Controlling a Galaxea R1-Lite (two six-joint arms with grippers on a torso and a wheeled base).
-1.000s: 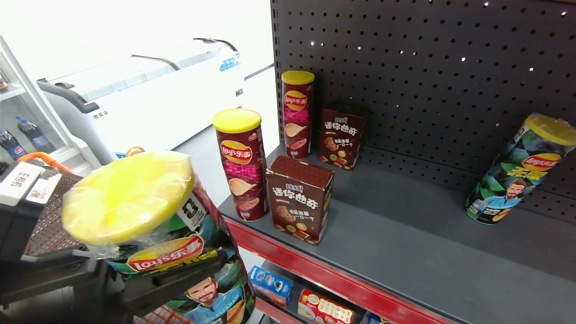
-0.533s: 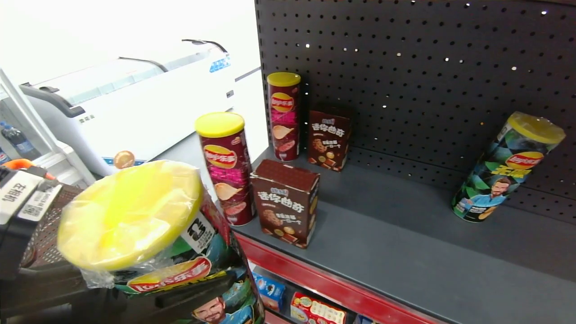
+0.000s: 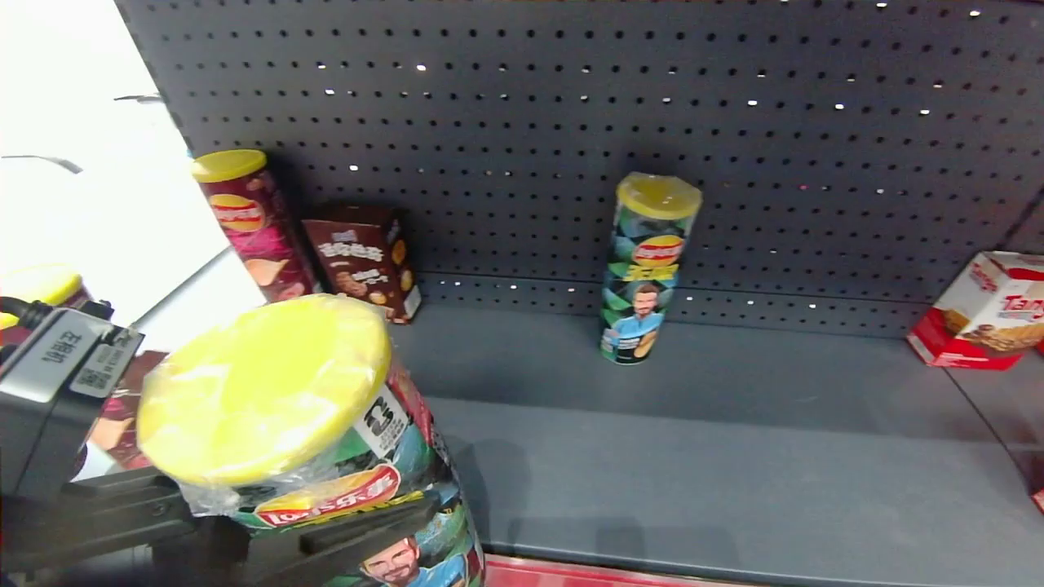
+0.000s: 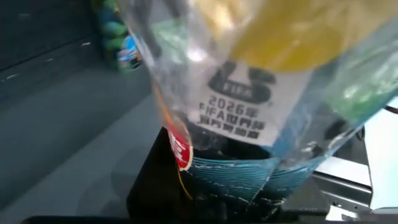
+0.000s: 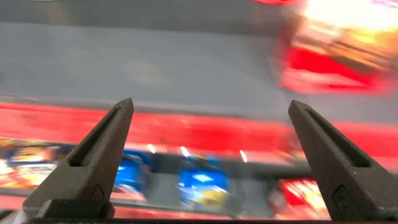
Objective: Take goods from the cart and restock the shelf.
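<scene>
The head camera is swinging rightward along the shelf, so the whole scene is sliding, not the goods. The left pincer is still clamping the chip can around its middle. Bare grey shelf is now lying just ahead of that pincer, so placing looks near. A matching can is standing well beyond it, against the pegboard. The held can is a glossy printed cylinder, its yellow lid under crinkled film. The right pincer is hanging spread apart, empty, above what seem to be blurred packets.
</scene>
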